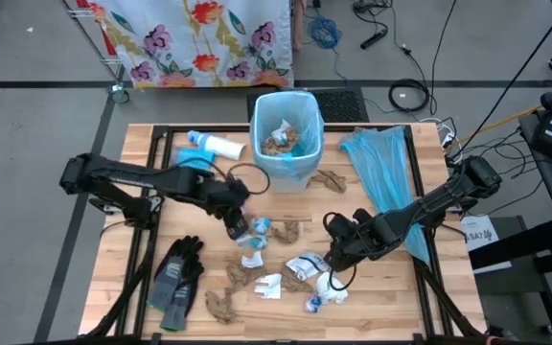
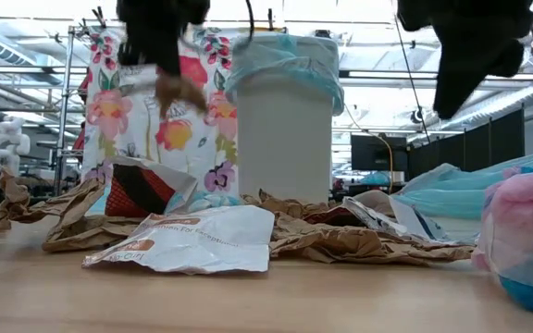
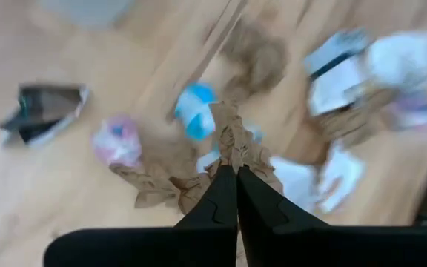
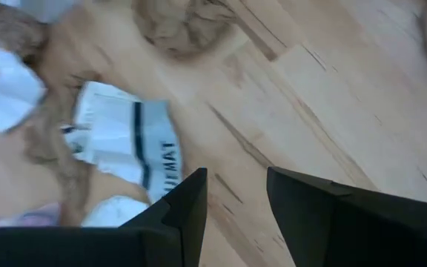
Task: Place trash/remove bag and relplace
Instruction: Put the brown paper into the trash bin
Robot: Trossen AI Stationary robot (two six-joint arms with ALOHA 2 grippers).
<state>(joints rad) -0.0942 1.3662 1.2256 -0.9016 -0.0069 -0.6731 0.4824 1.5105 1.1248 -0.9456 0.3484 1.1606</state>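
Fingers [image 3: 237, 194] of the left arm are pressed together on a crumpled brown paper wad [image 3: 232, 141], which sticks out past their tips above the bench [image 3: 21, 193]. Right fingers [image 4: 236, 196] stand spread, a white wrapper [image 4: 124, 144] just beside them.

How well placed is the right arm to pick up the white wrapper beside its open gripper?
Probably yes. The right gripper hangs open over bare wood, and the white wrapper lies beside it with nothing covering it. The left gripper is busy elsewhere, shut on a brown paper wad.
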